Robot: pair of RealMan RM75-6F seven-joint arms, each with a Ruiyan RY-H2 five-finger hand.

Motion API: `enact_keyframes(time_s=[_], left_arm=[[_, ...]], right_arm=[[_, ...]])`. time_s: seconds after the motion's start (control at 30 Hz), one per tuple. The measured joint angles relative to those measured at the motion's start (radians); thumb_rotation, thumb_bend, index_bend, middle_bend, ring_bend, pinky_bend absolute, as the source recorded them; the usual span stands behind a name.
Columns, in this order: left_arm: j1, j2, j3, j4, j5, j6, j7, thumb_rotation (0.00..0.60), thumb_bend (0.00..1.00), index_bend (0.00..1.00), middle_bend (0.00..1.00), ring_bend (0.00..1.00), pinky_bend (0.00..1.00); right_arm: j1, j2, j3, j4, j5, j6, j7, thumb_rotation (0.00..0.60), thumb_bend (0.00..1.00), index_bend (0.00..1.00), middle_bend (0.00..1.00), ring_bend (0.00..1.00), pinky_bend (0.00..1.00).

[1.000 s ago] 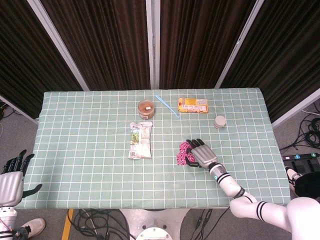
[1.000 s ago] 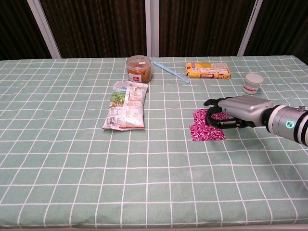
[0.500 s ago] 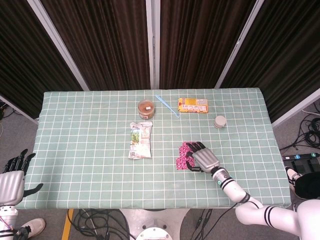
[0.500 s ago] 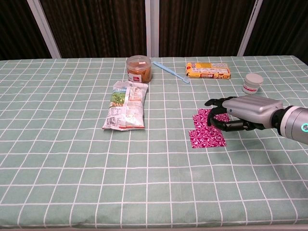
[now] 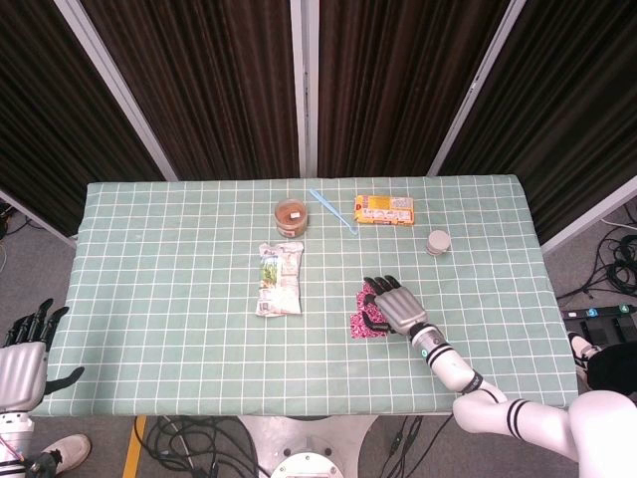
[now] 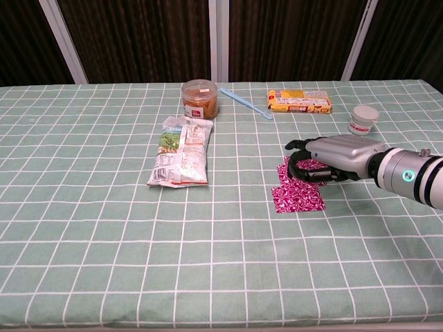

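The right robot hand [image 6: 325, 158] lies right of centre in the chest view, palm down over the far part of a magenta patterned cloth [image 6: 299, 191], its dark fingers [image 6: 296, 146] curled down onto it; whether they actually pinch the cloth cannot be told. The cloth lies flat on the green checked counter [image 6: 104, 263] (its near half shows clear of the hand). In the head view the same hand [image 5: 395, 305] sits lower right of centre, with the cloth [image 5: 362, 321] showing at its left edge. The left robot hand [image 5: 25, 344] hangs off the counter at the lower left edge of the head view, fingers spread and holding nothing. Left of centre lies a snack bag [image 6: 180, 158].
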Motion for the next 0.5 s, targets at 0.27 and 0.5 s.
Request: enact_keyframes(time_s=[0.27, 0.5], left_arm=[[-0.001, 0.000, -0.002, 0.002, 0.001, -0.001, -0.002, 0.600, 0.09, 0.19, 0.15, 0.14, 0.15], [0.007, 0.001, 0.002, 0.006, -0.002, 0.003, -0.010, 0.600, 0.09, 0.19, 0.15, 0.14, 0.14]], right_arm=[[0.014, -0.010, 0.015, 0.004, -0.016, 0.012, 0.012, 0.000, 0.47, 0.30, 0.00, 0.00, 0.00], [0.038, -0.047, 0.025, 0.048, 0.010, -0.021, -0.007, 0.001, 0.47, 0.30, 0.00, 0.00, 0.00]])
